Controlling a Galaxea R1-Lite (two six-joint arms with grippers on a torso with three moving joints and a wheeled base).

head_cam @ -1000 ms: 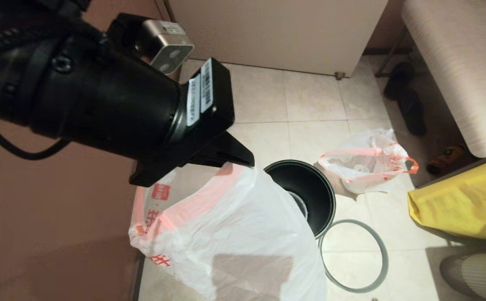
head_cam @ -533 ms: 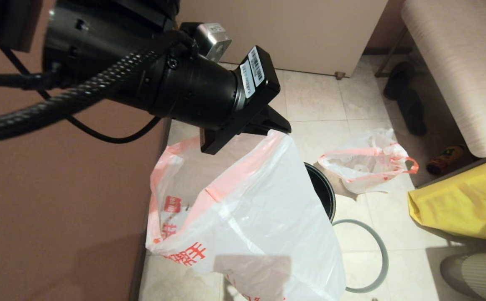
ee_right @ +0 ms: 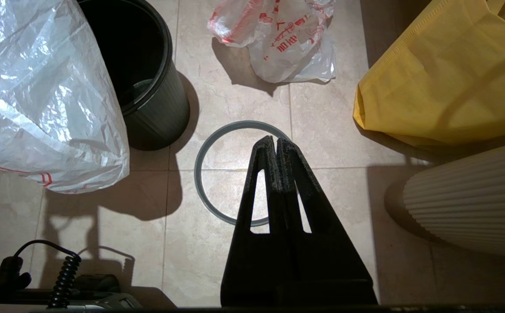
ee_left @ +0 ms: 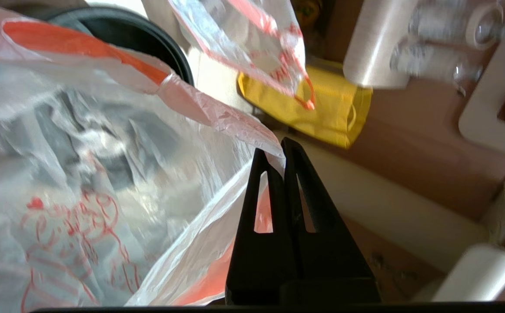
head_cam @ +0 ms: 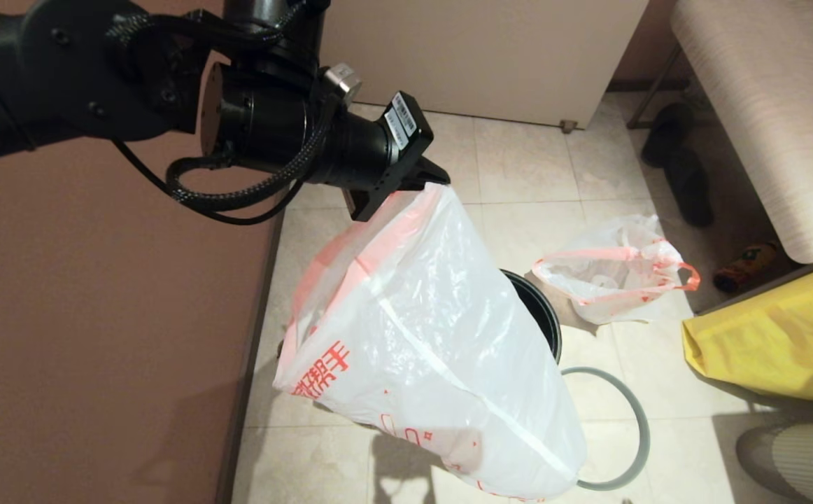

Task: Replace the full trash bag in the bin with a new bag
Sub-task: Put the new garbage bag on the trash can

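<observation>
My left gripper (head_cam: pixel 434 183) (ee_left: pixel 278 150) is shut on the pink-red rim of the new bag (head_cam: pixel 434 350) (ee_left: pixel 83 152). The bag hangs in the air as plain film with red print and covers most of the bin (head_cam: pixel 545 318) (ee_right: pixel 148 87), a black tub standing on the floor. The full trash bag (head_cam: pixel 609 276) (ee_right: pixel 278 39) lies on the tiles just beyond the bin to the right, with white cups showing through. The grey hoop (head_cam: pixel 630 413) (ee_right: pixel 204 148) lies flat on the floor beside the bin. My right gripper (ee_right: pixel 275 141) hovers shut and empty above the hoop, out of the head view.
A yellow fabric bag (head_cam: pixel 784 336) (ee_right: pixel 443 78) stands at the right. A ribbed cream object (head_cam: pixel 798 455) sits at the near right. A brown wall (head_cam: pixel 99 350) runs along the left. A cabinet (head_cam: pixel 462 56), a bench (head_cam: pixel 763 105), shoes (head_cam: pixel 679 168) and a bottle (head_cam: pixel 746 262) lie beyond.
My left arm has swung down and away from the head camera, lowering the new bag. The bag now hangs full length in front of the bin and hides more of it.
</observation>
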